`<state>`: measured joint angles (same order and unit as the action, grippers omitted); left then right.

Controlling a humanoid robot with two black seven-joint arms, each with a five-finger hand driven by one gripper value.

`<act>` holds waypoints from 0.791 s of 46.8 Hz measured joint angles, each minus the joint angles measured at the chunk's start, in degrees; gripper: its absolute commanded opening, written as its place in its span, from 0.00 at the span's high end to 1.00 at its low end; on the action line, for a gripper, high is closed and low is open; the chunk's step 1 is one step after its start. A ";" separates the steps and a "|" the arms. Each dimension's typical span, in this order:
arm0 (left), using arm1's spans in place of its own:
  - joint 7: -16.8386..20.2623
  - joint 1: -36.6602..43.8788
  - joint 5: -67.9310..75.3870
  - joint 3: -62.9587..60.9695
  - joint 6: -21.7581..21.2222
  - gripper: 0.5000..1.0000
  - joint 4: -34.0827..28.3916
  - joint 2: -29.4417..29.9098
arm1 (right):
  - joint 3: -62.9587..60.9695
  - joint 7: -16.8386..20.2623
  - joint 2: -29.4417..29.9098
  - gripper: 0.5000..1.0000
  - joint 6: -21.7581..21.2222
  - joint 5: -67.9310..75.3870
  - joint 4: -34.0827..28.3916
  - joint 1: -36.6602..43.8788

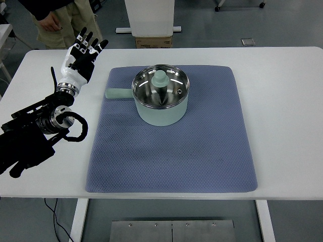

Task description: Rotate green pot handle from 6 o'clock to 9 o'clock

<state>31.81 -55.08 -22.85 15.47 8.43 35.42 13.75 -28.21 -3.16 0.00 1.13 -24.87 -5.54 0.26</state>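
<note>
Item one: my left hand (81, 56), white and black, was raised over the far left part of the white table (282, 101), fingers spread and holding nothing. My forearm came in from the left edge, trailing a black cable loop (75, 128).

Item two: the green pot (160, 98) stood on the far half of a blue-grey mat (171, 156), to the right of my hand and well apart from it. Its handle (118, 93) pointed left toward my side of the mat's edge, lying near my wrist but not touching it.

Item three: the pot carried a glass lid (160, 85) with a steel rim and a green knob (160, 77) at its centre. Through the lid the steel interior showed; I could not tell whether anything lay inside.

Item four: a person (55, 17) stood beyond the table's far left corner, and a cardboard box (153, 41) sat on the floor behind the table.
</note>
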 measured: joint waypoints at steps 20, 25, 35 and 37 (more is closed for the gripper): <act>0.00 0.84 0.13 -0.01 -0.07 0.00 -0.05 0.04 | 0.00 0.00 0.00 0.00 0.00 0.00 0.00 0.00; 0.00 0.92 0.26 -0.07 -0.07 0.00 -0.03 -0.02 | 0.00 0.00 0.00 0.00 0.00 0.00 0.00 0.00; 0.06 0.88 0.31 -0.03 -0.08 0.00 -0.03 -0.56 | -0.02 0.00 0.00 0.00 0.00 0.05 0.00 0.01; 0.08 0.88 0.36 -0.02 -0.08 0.00 -0.05 -0.71 | -0.02 0.00 0.00 0.00 0.00 0.07 0.00 0.00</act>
<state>31.89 -54.20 -22.50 15.45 8.35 35.37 13.05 -28.24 -3.16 0.00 1.13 -24.81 -5.54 0.26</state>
